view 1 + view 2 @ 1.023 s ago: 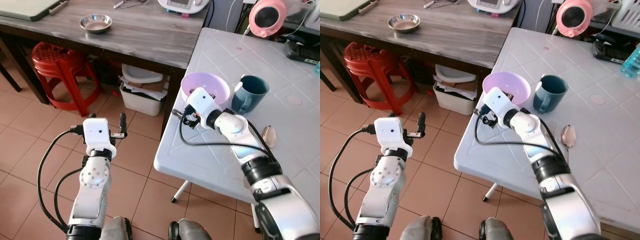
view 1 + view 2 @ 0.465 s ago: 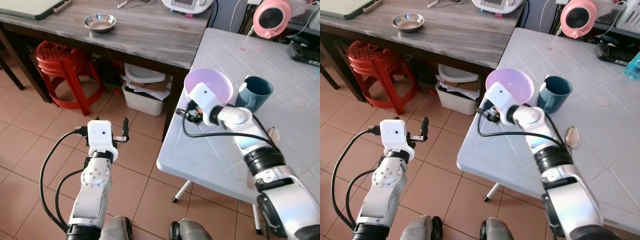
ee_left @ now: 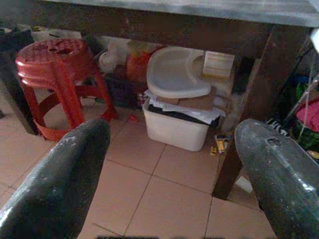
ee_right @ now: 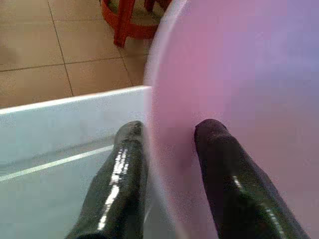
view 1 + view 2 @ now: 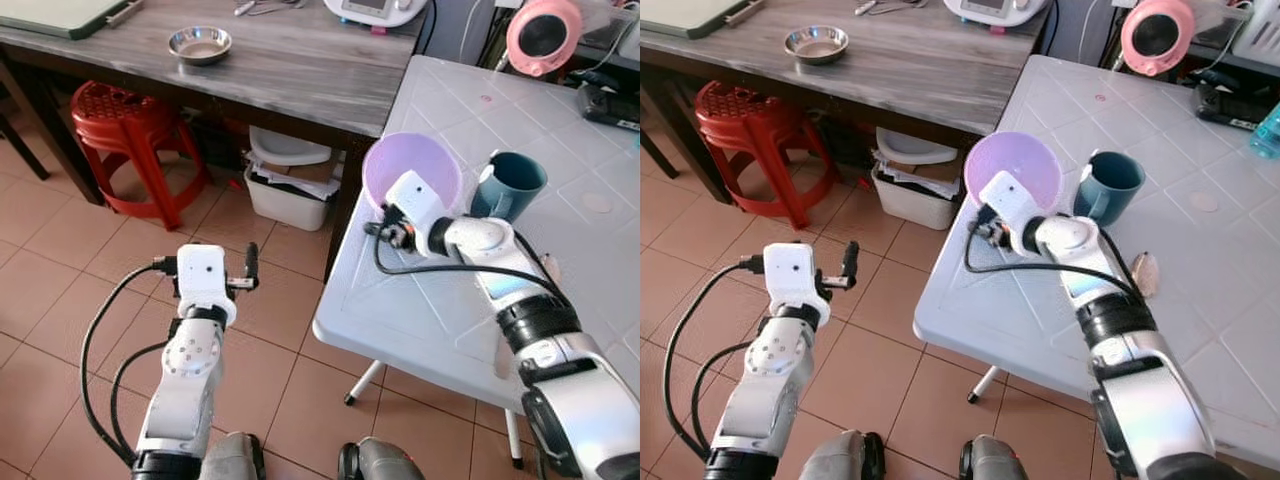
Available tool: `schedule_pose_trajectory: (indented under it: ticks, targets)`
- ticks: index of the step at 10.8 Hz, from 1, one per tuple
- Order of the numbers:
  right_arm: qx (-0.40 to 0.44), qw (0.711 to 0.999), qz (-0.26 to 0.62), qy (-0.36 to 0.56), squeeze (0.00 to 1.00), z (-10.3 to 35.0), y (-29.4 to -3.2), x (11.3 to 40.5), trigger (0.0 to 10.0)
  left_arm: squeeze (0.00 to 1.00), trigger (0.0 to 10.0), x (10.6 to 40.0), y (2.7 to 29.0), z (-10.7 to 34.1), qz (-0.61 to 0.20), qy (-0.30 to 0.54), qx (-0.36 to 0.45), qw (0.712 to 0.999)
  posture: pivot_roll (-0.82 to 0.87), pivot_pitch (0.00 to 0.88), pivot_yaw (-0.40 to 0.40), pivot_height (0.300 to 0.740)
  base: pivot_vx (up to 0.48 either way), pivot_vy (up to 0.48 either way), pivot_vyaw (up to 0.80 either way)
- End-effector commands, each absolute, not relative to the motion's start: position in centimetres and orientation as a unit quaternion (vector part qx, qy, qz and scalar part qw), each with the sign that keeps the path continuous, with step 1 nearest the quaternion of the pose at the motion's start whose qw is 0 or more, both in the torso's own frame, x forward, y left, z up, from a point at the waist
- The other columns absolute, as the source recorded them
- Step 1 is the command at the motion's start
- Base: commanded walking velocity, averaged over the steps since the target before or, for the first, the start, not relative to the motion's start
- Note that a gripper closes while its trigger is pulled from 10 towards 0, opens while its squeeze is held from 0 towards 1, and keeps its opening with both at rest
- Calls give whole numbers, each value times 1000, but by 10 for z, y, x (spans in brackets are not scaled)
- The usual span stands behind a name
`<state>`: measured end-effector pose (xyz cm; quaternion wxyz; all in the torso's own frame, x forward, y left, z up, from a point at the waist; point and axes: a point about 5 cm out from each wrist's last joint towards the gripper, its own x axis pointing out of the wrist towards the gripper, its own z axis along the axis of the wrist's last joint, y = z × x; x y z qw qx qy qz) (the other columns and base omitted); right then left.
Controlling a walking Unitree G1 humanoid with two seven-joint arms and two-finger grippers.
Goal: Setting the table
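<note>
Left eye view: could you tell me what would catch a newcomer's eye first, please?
The right gripper holds a tilted lilac plastic bowl by its rim at the white plastic table's left edge. A dark teal mug stands just beside it, and a red plastic stool sits under the wooden table.

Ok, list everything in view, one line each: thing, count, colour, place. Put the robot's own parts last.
Round plastic bowl: one, lilac, tilted at the white table's left edge.
Ceramic mug: one, dark teal, beside the bowl.
Plastic table: one, white, robot's right.
Wooden table: one, grey-brown, ahead.
Small steel bowl: one, silver, on the wooden table.
Plastic stool: one, red, on the tiled floor.
Storage bin: one, white, under the wooden table.
Left gripper: black fingers, open, over the floor.
Right gripper: black fingers, pinching the bowl's rim.
</note>
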<state>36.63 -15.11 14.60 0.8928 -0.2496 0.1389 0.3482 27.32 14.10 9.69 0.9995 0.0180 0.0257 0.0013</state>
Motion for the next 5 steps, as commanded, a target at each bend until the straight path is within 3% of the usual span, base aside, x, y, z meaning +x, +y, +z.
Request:
schedule_pose_trajectory:
  ticks: [1,5]
  targets:
    - [-248,894,347,138,0,147,-154,365,0,0,10000,272,143,95,4,33,18,999,-32,128,-21,740,0,0,0]
    - [-250,895,349,124,0,148,-154,361,0,0,10000,277,143,100,-1,26,2,1000,-39,128,-13,740,0,0,0]
